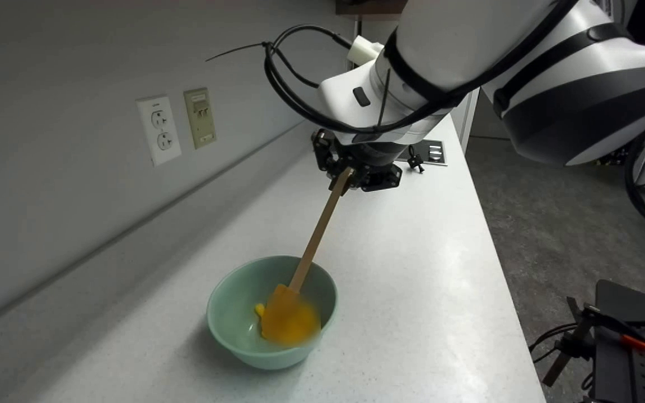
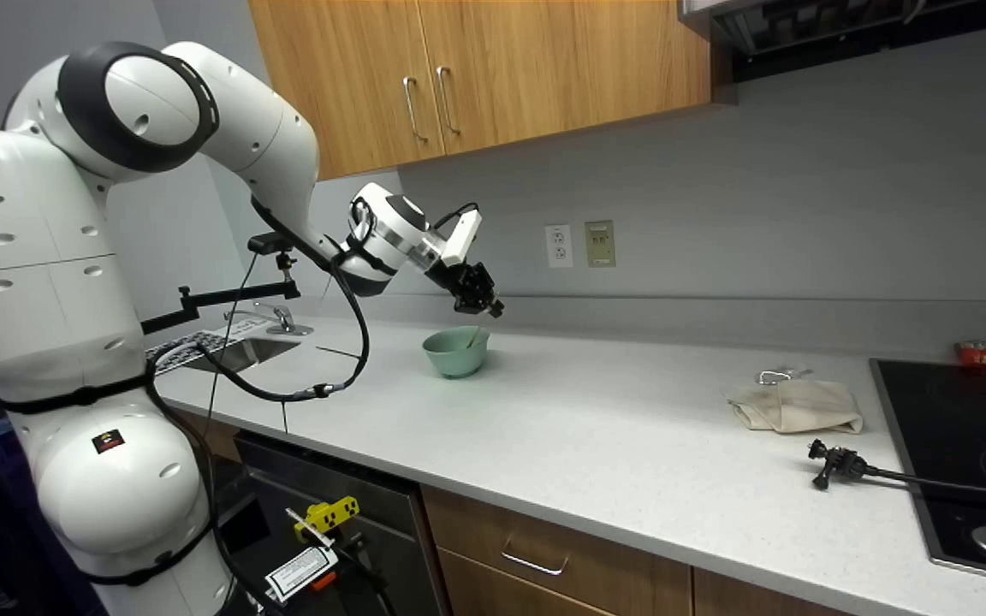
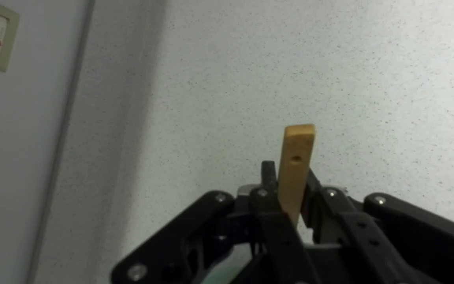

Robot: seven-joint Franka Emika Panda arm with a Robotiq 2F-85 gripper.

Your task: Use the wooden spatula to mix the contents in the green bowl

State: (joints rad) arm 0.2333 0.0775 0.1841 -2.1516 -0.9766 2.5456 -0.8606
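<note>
The wooden spatula (image 1: 321,228) slopes from the upper middle of the frame, in an exterior view, down into the green bowl (image 1: 232,319), low and left of centre, its blade in among the bright yellow contents (image 1: 304,327). Blade and heap blur together there, so whether the edge touches the bowl's bottom cannot be told. A small bit of yellow lies just left of the blade. The tool (image 3: 292,179) is clamped on the handle near its top end, which pokes out past the grip at the lower middle of the wrist view.

The step in hand looks to be the stirring itself. To do it well, sweep slow, shallow circles with the blade low under the pieces, and draw the bit on the left in to the rest. Gripped so far from the blade, the handle could twist under a hard sideways push, so small motions are wiser. Nothing is seen bracing the bowl; leaning on its side may slide it across the white table (image 1: 401,268). The grey wall (image 1: 65,184) runs along the left of the frame, so swings that way should be short. In an exterior view a folded cloth (image 2: 801,406) at the right lies well apart and should not hinder the stir
</note>
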